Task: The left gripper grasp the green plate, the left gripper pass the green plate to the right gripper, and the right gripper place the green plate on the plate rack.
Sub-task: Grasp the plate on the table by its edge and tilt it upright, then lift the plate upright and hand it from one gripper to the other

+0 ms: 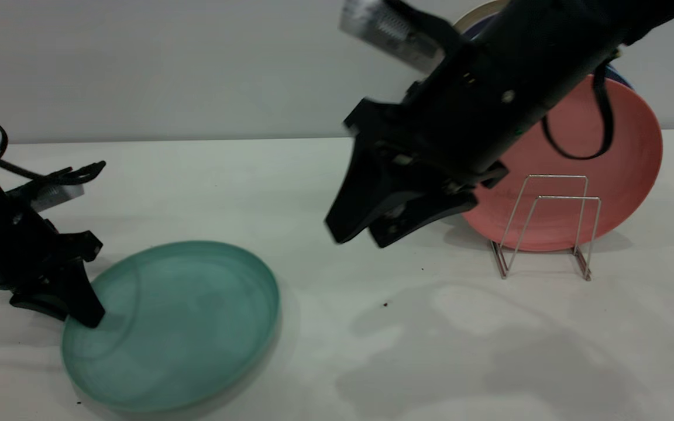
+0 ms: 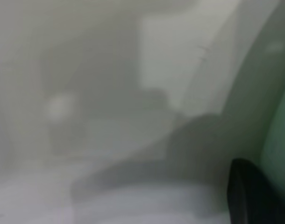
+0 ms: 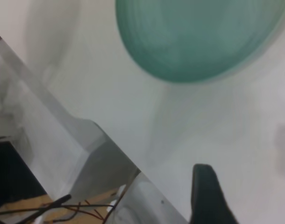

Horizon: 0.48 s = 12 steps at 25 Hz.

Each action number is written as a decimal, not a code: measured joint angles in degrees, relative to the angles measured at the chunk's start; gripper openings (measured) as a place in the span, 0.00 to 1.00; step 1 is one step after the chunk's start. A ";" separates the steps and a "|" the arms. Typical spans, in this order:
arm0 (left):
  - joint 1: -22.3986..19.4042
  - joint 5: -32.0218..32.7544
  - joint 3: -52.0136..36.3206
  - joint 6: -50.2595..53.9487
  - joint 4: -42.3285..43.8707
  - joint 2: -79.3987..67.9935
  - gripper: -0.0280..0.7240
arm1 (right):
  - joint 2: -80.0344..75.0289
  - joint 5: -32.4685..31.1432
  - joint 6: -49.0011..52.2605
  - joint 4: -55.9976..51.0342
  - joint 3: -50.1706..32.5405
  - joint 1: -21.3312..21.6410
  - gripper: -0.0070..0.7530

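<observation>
The green plate (image 1: 185, 327) lies at the front left of the white table, its left side slightly raised and blurred. My left gripper (image 1: 65, 313) is at the plate's left rim, one finger (image 1: 82, 295) on the inner side and the other below and outside, shut on the rim. In the left wrist view a black finger (image 2: 254, 196) sits against the plate (image 2: 278, 140). My right gripper (image 1: 360, 234) hangs open and empty above the table's middle, between the plate and the plate rack (image 1: 547, 228). The right wrist view shows the plate (image 3: 194, 37) beyond one finger (image 3: 205, 196).
A salmon-pink plate (image 1: 623, 164) stands upright in the back of the wire rack, with a dark blue plate (image 1: 618, 73) behind it. The table's edge (image 3: 86, 140) and loose wires beneath it show in the right wrist view.
</observation>
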<state>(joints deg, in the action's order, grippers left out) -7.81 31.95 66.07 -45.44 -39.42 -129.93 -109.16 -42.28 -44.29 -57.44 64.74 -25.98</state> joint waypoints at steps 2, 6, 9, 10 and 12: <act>0.00 1.67 -0.05 -5.16 -2.93 1.17 0.07 | -0.06 -0.68 -0.38 -0.52 0.00 2.36 0.60; 0.00 5.74 -0.05 -17.11 -11.92 3.96 0.07 | -1.20 -3.61 -1.45 -1.54 2.07 6.81 0.60; 0.11 9.54 -0.05 -23.86 -17.42 5.20 0.07 | -3.10 -5.96 -1.73 -1.76 4.94 8.09 0.60; 0.26 10.71 -0.05 -25.34 -19.14 5.40 0.07 | -3.92 -6.68 -1.73 -1.82 6.01 8.16 0.60; 1.00 12.07 -0.05 -27.34 -21.44 5.46 0.07 | -5.40 -8.00 -1.73 -2.05 7.82 8.16 0.60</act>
<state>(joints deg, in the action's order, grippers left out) -6.81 44.02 66.02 -72.78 -60.87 -124.47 -114.56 -50.29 -46.02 -59.49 72.56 -17.82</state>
